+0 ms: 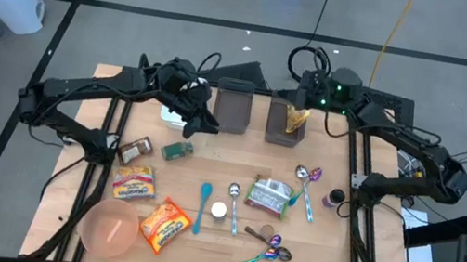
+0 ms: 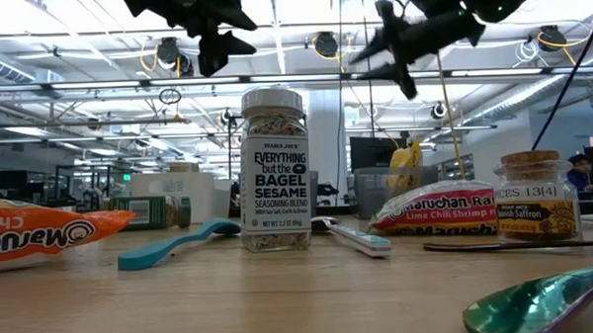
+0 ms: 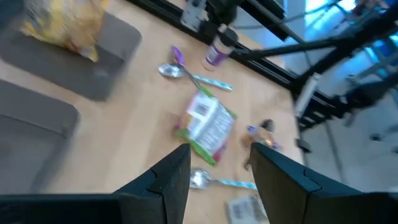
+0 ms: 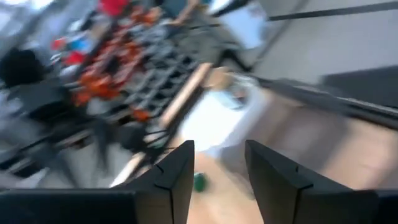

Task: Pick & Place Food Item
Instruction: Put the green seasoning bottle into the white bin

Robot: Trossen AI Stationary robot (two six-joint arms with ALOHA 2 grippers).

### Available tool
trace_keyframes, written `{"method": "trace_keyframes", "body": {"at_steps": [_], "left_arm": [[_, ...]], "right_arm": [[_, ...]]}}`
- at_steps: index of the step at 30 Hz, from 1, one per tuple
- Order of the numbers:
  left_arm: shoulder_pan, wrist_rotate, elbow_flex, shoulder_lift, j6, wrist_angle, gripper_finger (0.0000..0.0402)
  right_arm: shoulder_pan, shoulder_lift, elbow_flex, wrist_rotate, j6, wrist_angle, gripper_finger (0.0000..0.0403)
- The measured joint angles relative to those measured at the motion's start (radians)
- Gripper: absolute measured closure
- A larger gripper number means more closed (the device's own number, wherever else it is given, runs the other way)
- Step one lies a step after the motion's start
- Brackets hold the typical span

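Aloft | left gripper (image 1: 201, 118) fingers (image 3: 171, 180) apart | right gripper (image 1: 301, 93) likewise

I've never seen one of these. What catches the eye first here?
Probably the bagel seasoning jar, standing upright mid-table and filling the low view. From above, two grey bins sit at the table's far edge, the right-hand one holding a yellow bag, with the right claw raised over it.
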Motion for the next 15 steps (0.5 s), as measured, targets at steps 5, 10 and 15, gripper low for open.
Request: {"method": "trace_keyframes", "body": {"at_steps": [5,10,15], "left_arm": [[-0.033,0.059,0.002,-0.022,-0.019,-0.095,0.0227],[-0.117,-0.001,0.003,-0.087,-0.031,-0.195,0.0227],[-0.223,-0.11,0.002,-0.158,-0.09,-0.216,0.0227]], "right_arm": [[0.132,0.001,0.0,-0.001,-0.016,0.103,0.0262],[0.289,0.018,-0.009,0.205,-0.037,0.196,0.0261],[0.422,0.04,-0.078,0.411,-0.025,0.451,0.0261]]}}
